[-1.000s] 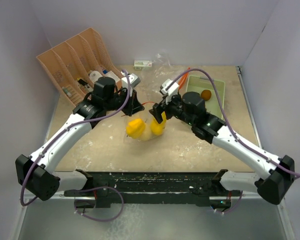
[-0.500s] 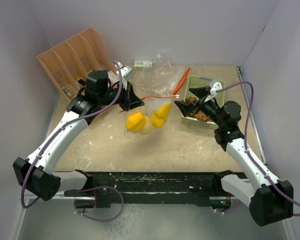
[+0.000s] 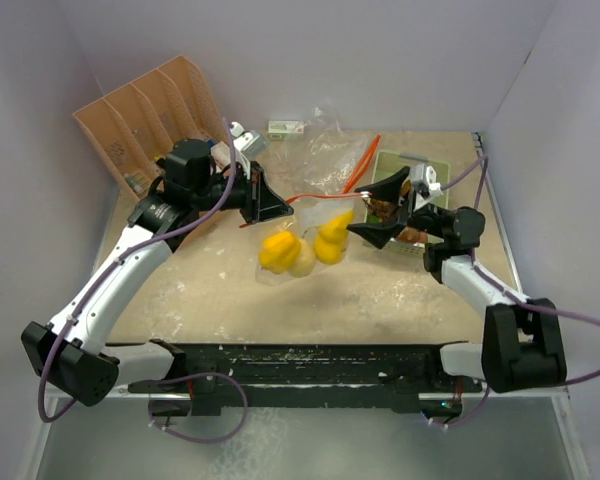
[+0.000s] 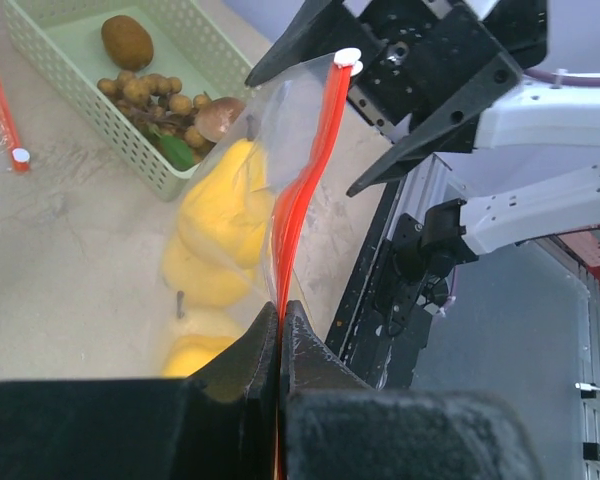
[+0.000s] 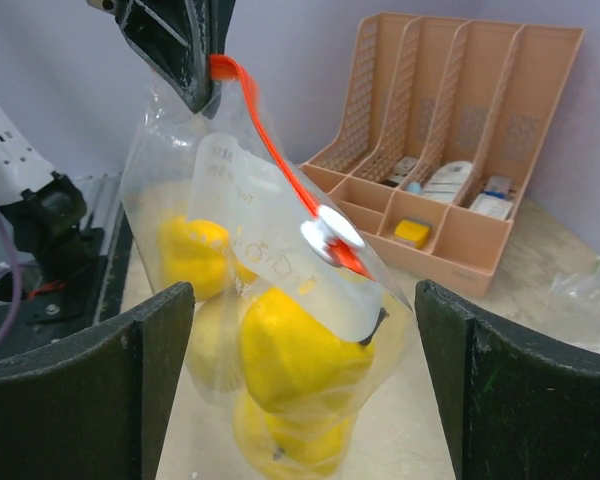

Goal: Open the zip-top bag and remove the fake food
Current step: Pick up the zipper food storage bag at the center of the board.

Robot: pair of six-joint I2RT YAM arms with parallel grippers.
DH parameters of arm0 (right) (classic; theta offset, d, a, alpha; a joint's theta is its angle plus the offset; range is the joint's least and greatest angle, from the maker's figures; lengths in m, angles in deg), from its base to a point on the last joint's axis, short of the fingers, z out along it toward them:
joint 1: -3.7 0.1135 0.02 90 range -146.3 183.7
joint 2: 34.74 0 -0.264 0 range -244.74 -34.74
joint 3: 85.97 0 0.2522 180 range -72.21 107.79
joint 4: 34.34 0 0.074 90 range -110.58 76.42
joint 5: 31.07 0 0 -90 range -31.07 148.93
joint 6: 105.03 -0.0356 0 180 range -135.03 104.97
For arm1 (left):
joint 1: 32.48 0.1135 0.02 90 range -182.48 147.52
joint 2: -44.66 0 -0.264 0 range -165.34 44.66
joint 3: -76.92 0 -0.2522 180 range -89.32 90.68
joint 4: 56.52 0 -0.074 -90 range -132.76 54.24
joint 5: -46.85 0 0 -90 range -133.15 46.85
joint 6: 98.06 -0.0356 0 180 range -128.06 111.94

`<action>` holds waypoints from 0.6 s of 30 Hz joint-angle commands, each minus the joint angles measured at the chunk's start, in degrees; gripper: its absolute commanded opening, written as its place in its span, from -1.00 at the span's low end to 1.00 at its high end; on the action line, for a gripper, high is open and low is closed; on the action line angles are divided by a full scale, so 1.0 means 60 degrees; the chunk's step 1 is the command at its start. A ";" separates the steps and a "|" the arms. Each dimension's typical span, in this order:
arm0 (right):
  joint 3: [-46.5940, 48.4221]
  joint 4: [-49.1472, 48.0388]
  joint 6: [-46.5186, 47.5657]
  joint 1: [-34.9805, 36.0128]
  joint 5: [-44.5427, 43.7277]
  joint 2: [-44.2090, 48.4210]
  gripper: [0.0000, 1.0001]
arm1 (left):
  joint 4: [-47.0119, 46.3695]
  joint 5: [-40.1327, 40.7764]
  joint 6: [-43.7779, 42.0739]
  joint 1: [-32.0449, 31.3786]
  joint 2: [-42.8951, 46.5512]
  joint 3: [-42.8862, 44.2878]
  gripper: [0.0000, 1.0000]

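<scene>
We find the left gripper point(image 3: 267, 206) clamped tight on one end of the red zip strip point(image 4: 302, 195) of the zip-top bag point(image 5: 242, 262), and the bag hangs from this grip clear of the table point(image 3: 210, 290). In the left wrist view, the strip runs from between the closed fingers up toward the white slider point(image 4: 348, 58) at its far end. The right gripper point(image 3: 365, 210) faces the bag from the opposite side with its jaws spread wide and nothing between them. In the right wrist view, the slider sits midway between the two fingers point(image 5: 145, 375) but farther out. We cannot tell whether either finger touches the bag. The fake food point(image 3: 302, 250) still in the bag consists of glossy yellow pieces that rest at its bottom, below the strip. More fake pieces lie in the green basket point(image 4: 110, 150) to the right of the bag: a cluster of small brown nut-like lumps point(image 4: 158, 93) and two larger brown lumps point(image 4: 127, 40). A second clear bag point(image 3: 330, 150) lies flat at the back of the table. The orange rack point(image 3: 145, 110) stands at the back left corner with small packets in its slots.
</scene>
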 commanded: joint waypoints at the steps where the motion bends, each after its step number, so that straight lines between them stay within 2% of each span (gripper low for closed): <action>1: 0.0595 -0.4322 -0.2709 -0.0060 0.0587 -0.0943 0.77 | -0.0635 -0.0505 0.0229 0.0037 0.0374 0.0573 -1.00; 2: 0.0708 -0.4980 -0.3227 -0.0064 0.0578 -0.1220 0.71 | -0.0617 -0.0548 0.0220 0.0036 0.0387 0.0589 -1.00; 5: 0.1031 -0.5267 -0.3646 -0.0065 0.0383 -0.1656 0.43 | -0.0598 -0.0591 0.0192 0.0044 0.0406 0.0587 -1.00; 8: 0.1132 -0.5273 -0.3728 -0.0065 -0.0026 -0.1643 0.29 | -0.0556 -0.0284 0.0116 0.0044 0.0522 0.0515 -1.00; 12: 0.1508 -0.5287 -0.3976 -0.0050 0.0132 -0.1497 0.17 | -0.0894 -0.0241 0.0192 0.0044 0.0683 0.0282 -1.00; 18: 0.2151 -0.5331 -0.4423 0.0009 0.0318 -0.2012 -0.36 | -0.0830 -0.0262 0.0161 0.0044 0.0551 0.0328 -1.00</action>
